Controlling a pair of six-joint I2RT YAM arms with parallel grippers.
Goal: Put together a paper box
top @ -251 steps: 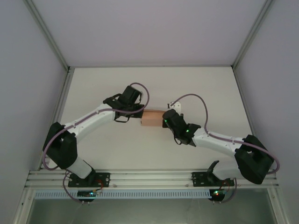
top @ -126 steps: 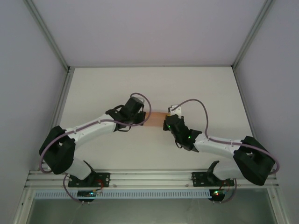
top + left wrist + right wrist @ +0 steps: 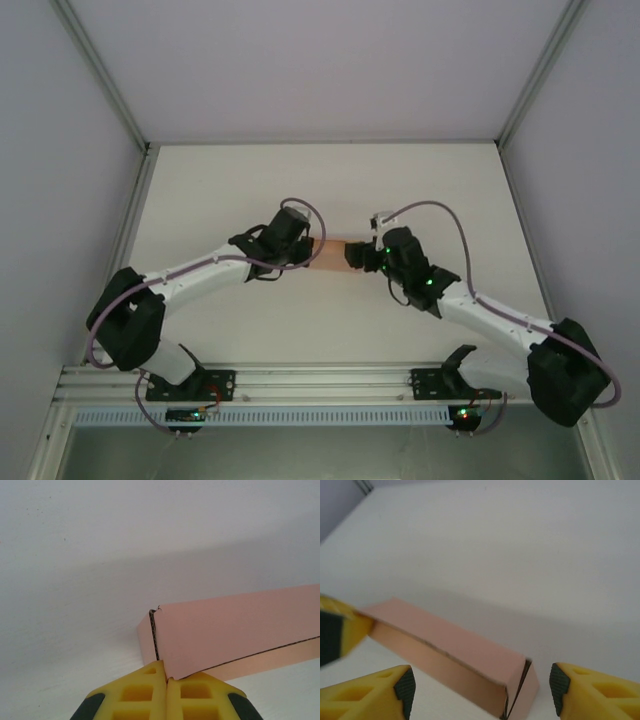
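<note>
A salmon-pink thin cardboard box [image 3: 335,253], folded into a long, flat rectangular shape, lies at the middle of the overhead frame over the white tabletop [image 3: 230,190], spanning the gap between the two arms. At the bottom centre of the left wrist view, the left gripper [image 3: 166,678] has its yellow fingers [image 3: 142,697] pressed together on the box's lower corner, beside a dark end seam. The right gripper [image 3: 480,685] is spread wide — one finger at the lower left, one at the lower right of its view — with the box's other end between them, touching neither.
</note>
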